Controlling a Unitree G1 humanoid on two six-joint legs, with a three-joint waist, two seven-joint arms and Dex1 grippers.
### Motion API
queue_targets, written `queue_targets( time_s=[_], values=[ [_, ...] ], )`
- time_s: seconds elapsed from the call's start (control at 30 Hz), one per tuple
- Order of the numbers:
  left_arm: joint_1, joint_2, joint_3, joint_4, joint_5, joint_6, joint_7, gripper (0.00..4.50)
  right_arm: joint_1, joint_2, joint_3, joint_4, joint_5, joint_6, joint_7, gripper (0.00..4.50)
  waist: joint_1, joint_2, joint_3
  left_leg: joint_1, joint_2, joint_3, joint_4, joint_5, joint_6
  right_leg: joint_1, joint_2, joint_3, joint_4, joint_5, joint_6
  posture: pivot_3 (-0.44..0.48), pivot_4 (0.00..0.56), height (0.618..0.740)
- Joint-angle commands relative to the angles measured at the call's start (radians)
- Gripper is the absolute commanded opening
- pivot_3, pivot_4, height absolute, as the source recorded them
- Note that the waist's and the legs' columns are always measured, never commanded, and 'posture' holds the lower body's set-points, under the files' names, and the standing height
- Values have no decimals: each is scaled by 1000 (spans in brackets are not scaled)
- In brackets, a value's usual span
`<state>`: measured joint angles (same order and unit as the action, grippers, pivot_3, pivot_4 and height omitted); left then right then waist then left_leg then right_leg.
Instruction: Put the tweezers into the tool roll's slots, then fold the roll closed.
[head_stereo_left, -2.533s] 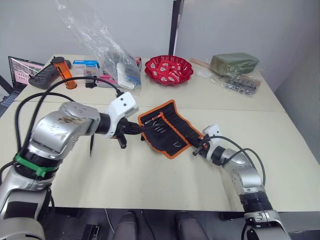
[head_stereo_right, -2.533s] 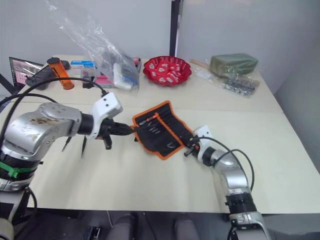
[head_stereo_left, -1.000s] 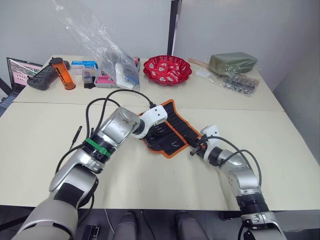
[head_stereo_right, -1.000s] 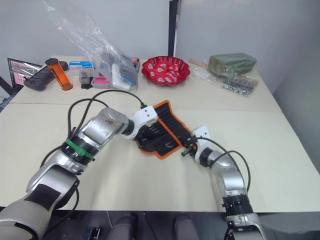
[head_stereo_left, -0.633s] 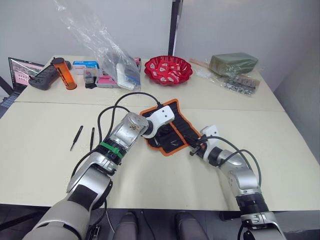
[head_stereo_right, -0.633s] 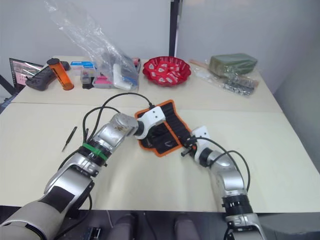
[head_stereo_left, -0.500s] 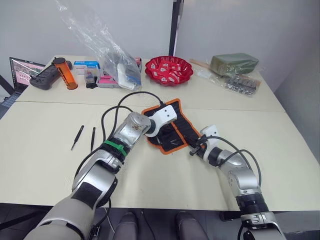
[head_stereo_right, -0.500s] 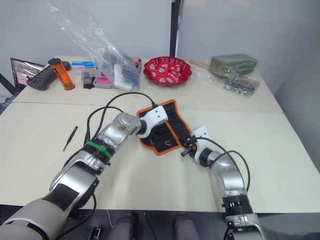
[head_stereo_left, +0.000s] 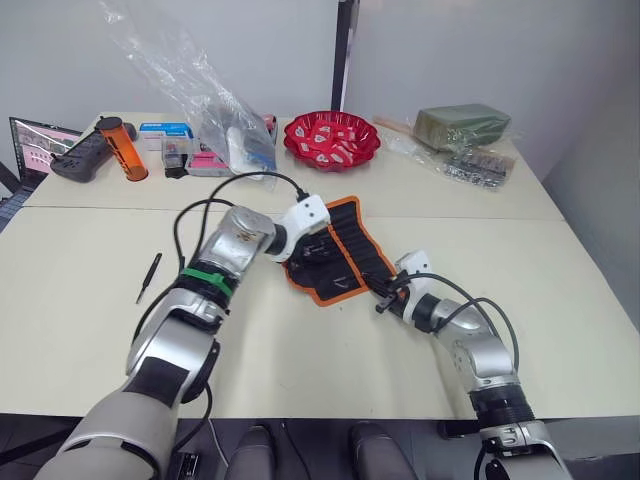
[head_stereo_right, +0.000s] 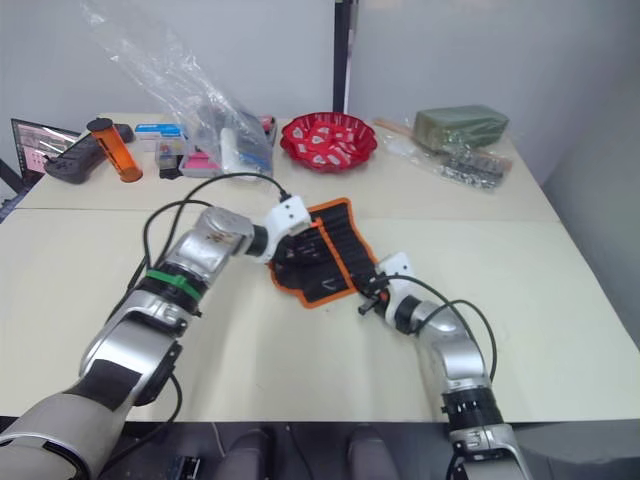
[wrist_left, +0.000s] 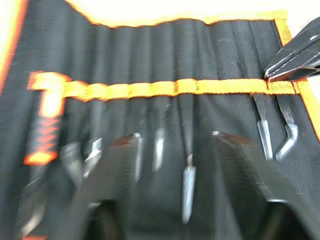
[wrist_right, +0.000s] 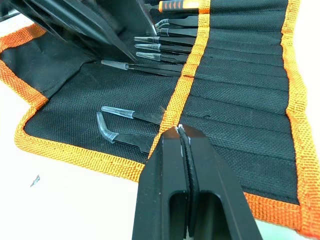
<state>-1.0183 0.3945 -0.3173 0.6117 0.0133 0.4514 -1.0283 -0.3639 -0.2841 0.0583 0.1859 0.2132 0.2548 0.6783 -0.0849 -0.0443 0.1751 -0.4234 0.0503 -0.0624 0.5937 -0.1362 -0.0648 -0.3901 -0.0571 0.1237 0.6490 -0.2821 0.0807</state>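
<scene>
The tool roll (head_stereo_left: 350, 268) lies unrolled in the middle of the table, black with orange binding and an orange stripe (wrist_left: 175, 87). Several tweezers (wrist_right: 155, 52) sit in its slots, tips showing below the stripe. My left gripper (wrist_left: 170, 137) hovers open over the slots, one slotted tweezer (wrist_left: 187, 182) between its fingers, held by neither. My right gripper (wrist_right: 178, 131) is shut, its tip pressing on the stripe near the roll's right end, beside two tweezers (wrist_right: 125, 127), one of them bent-tipped. One loose tweezer (head_stereo_left: 148, 276) lies on the table far to the left.
Along the back edge stand a red bowl (head_stereo_left: 331, 140), a clear plastic bag with boxes (head_stereo_left: 215, 120), an orange cylinder (head_stereo_left: 115, 147), a small screen (head_stereo_left: 35, 140) and a green wrapped pack (head_stereo_left: 462, 125). Cables loop over my left arm.
My left gripper has opened above the slots and its arm has moved lower and to the right. The right gripper has stayed on the roll.
</scene>
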Motion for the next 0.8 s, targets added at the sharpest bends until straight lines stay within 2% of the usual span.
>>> queue_targets(
  time_s=[0.03, 0.07, 0.1, 0.3, 0.47, 0.67, 0.8],
  values=[
    [16, 66, 60, -143, -40, 71, -41, 4072, -10, 16, 35, 27, -10, 0, 18, 0, -4, 0, 0, 0, 0, 0, 0, 0, 0, 0, 0, 0, 0, 0, 0, 0, 150, 740],
    [26, 93, 80, -182, -52, 96, -45, 4413, -14, 17, 34, 33, -10, -5, 19, 0, -7, 0, 0, 0, 0, 0, 0, 0, 0, 0, 0, 0, 0, 0, 0, 0, 150, 740],
    [37, 119, 101, -221, -65, 120, -48, 4487, -18, 17, 34, 38, -9, -9, 21, 0, -10, 0, 0, 0, 0, 0, 0, 0, 0, 0, 0, 0, 0, 0, 0, 0, 150, 740],
    [155, 293, 235, -437, -140, 209, -58, 4487, -55, 19, -4, 30, 32, -16, 37, 0, -16, 1, 1, 0, 1, -1, -1, 0, 0, 0, 0, 0, 1, 0, 0, 0, 150, 740],
    [292, 429, 399, -537, -224, 267, -43, 4487, -74, 15, 4, 39, 29, -7, 68, 0, -12, 2, 2, 0, 1, -1, -1, 0, 0, -1, 0, -1, 1, 0, -1, 0, 150, 740],
    [541, 494, 596, -675, -285, 348, 40, 4487, -83, 33, -3, 50, 27, -26, 66, 0, -2, 2, 2, -1, 1, -1, -1, 0, 0, -1, 0, -2, 0, 0, -1, 0, 150, 740],
    [727, 490, 731, -787, -328, 397, 95, 4487, -90, 34, 0, 60, 23, -29, 75, 0, -1, 2, 2, -1, 1, -1, -1, 0, 0, -2, 0, -2, 1, 1, -3, 0, 150, 740]
  ],
)
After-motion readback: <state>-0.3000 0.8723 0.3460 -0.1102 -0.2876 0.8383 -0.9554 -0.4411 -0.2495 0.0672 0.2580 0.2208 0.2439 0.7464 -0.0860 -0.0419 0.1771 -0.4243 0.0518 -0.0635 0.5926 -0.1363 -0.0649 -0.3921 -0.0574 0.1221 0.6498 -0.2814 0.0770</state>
